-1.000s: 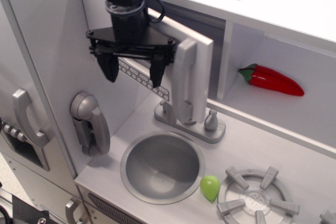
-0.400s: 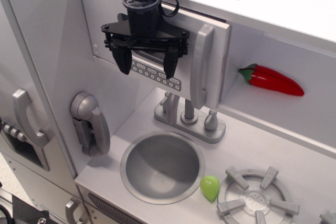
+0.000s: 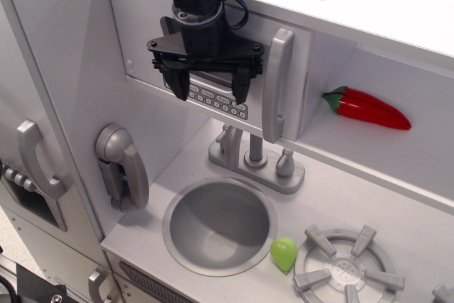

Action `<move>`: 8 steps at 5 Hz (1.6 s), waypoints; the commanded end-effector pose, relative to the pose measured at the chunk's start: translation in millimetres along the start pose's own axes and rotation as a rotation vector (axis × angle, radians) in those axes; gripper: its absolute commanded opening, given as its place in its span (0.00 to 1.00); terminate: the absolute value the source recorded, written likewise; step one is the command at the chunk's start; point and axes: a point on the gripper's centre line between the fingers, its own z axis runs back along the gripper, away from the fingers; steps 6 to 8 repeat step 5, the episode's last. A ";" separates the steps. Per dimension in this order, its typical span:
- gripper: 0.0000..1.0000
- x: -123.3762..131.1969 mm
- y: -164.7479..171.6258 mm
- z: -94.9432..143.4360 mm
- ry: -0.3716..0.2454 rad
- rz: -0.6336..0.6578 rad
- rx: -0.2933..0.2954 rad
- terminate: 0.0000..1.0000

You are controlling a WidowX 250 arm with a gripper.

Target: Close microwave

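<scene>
We have swung the microwave (image 3: pixel 213 47) door from well ajar to nearly flush; our tool (image 3: pixel 208 92), spread wide and empty, presses its button strip (image 3: pixel 213 98).

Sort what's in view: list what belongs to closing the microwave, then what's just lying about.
Belongs to the job:
- microwave, door nearly flush
- its grey bar handle
- button strip
- tool, jaws apart against the door

Just lying about:
- red chili pepper on the shelf
- green pear-shaped toy by the sink
- faucet
- grey wall phone
- burner
</scene>
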 end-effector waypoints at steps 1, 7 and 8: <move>1.00 -34.5 36.6 20.8 0.153 -0.032 0.057 0.00; 1.00 -79.4 64.3 33.0 0.204 -0.148 0.040 1.00; 1.00 -79.4 64.3 33.0 0.204 -0.148 0.040 1.00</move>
